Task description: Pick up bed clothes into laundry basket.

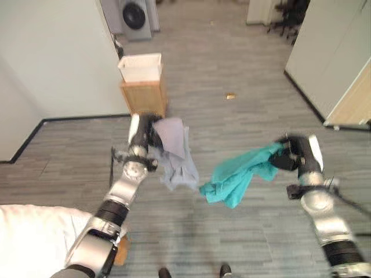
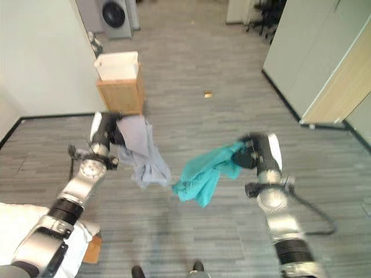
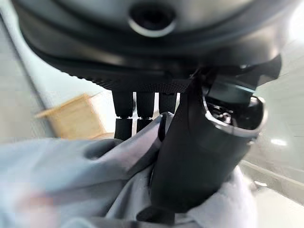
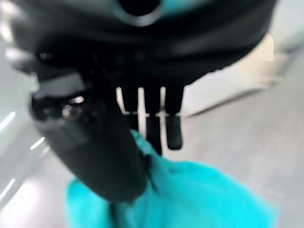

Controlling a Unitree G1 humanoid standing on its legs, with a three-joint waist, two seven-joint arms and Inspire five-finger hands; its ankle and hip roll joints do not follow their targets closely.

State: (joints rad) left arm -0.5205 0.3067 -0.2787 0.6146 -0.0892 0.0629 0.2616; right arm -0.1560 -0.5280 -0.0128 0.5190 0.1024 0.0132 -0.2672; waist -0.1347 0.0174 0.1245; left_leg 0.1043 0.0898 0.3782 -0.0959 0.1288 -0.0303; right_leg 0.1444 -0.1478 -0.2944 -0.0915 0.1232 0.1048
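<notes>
A grey garment (image 1: 177, 153) hangs in the air from my left hand (image 1: 152, 132), which is shut on its top edge; the left wrist view shows the thumb (image 3: 190, 156) pressed into the grey cloth (image 3: 85, 180). A teal garment (image 1: 237, 174) hangs from my right hand (image 1: 288, 153), shut on one end of it; in the right wrist view the thumb (image 4: 104, 156) pinches the teal cloth (image 4: 190, 199). Both garments dangle above the grey floor. A white laundry basket (image 1: 141, 67) sits on a wooden cabinet (image 1: 144, 97) beyond the left hand.
The white bed (image 1: 35, 237) fills the lower left corner. A wall (image 1: 52, 52) stands at the left and pale grey cabinet doors (image 1: 353, 98) at the right. A washing machine (image 1: 134, 16) stands at the far end. A small scrap (image 1: 231, 96) lies on the floor.
</notes>
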